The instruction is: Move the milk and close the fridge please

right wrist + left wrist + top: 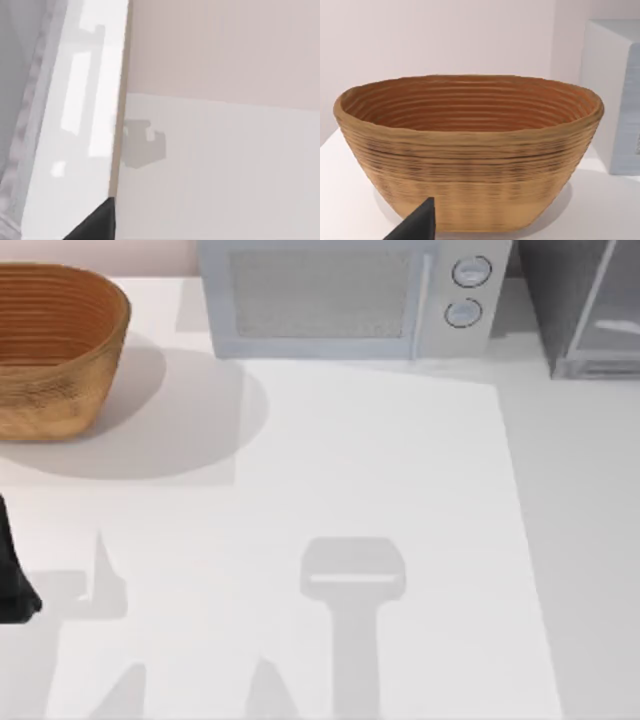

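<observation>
A white table under a pale pink wall fills the top view, with a woven basket (55,345) at the far left, a light-grey microwave (345,295) at the back centre, and the fridge (590,310) in the far right corner, its pale-framed door panel seemingly swung open. A dark piece of the left arm (12,575) sits at the table's left edge, well apart from the fridge. In the left wrist view the basket (470,155) stands close ahead and looks empty, with one dark fingertip (417,225) low in the picture; I cannot tell how far this gripper is open. The right wrist view looks along the fridge's pale door panel (82,115), a dark fingertip (97,222) beside it; its opening cannot be told either. The right arm looks the nearer to the door. I cannot place the milk.
</observation>
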You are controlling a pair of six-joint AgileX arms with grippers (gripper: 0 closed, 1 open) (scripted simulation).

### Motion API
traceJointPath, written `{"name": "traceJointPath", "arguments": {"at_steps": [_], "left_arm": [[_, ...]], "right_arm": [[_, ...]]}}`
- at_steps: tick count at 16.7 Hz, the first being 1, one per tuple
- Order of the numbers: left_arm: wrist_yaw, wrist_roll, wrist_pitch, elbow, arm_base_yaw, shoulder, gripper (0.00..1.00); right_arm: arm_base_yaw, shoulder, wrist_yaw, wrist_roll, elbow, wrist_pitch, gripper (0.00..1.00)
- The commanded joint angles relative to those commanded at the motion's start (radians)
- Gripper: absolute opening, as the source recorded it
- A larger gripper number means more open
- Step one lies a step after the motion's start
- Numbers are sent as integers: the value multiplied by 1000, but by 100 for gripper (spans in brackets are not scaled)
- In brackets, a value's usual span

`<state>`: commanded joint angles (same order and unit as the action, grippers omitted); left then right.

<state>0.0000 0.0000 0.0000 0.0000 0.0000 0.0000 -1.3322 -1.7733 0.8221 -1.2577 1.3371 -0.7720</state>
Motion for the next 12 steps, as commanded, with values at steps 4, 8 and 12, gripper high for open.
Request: {"name": "traceJointPath", "arguments": {"at_steps": [4,8,12], "left_arm": [[0,0,0,0,0,0,100],[0,0,0,0,0,0,100],[0,0,0,0,0,0,100]], "right_arm": [[196,-17,-44,377,-18,284,100],[356,-43,-82,589,-39,454,100],[405,-53,-91,643,-47,492,100]]}}
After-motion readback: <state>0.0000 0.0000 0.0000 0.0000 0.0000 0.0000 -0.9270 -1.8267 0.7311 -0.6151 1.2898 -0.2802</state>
